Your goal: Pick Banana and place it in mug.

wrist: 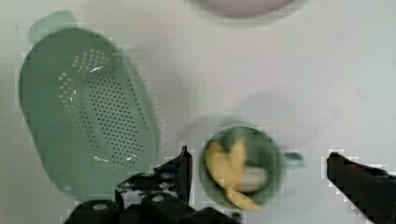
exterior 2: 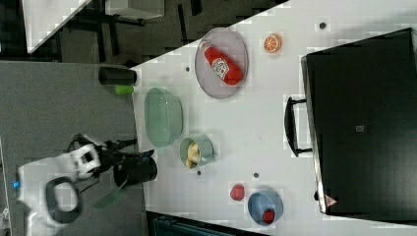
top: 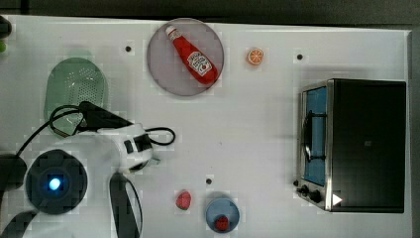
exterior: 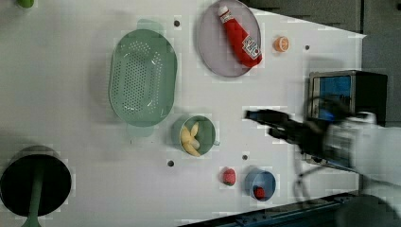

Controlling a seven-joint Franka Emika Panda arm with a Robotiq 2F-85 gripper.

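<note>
Wrist view showed the banana [wrist: 231, 170] lying inside the mug [wrist: 275, 154], with the gripper [wrist: 259, 170] spread wide above it, one finger [wrist: 180, 170] on either side of the mug and nothing held between them. The yellow pieces fanned apart at one end and met at the other, so the long axis ran across the mug's mouth rather than standing up out of it. In the left view the banana [exterior: 190, 138] rested in the mug [exterior: 208, 135] just beside the green perforated basket [exterior: 143, 75], while the gripper [exterior: 255, 115] hung apart from the mug, toward the left view's right. The right view had the banana [exterior 2: 193, 153] in the mug [exterior 2: 205, 150] too. On the grey plate [top: 166, 67] lay a ketchup bottle [top: 194, 55] with a white label whose writing could not be read.
</note>
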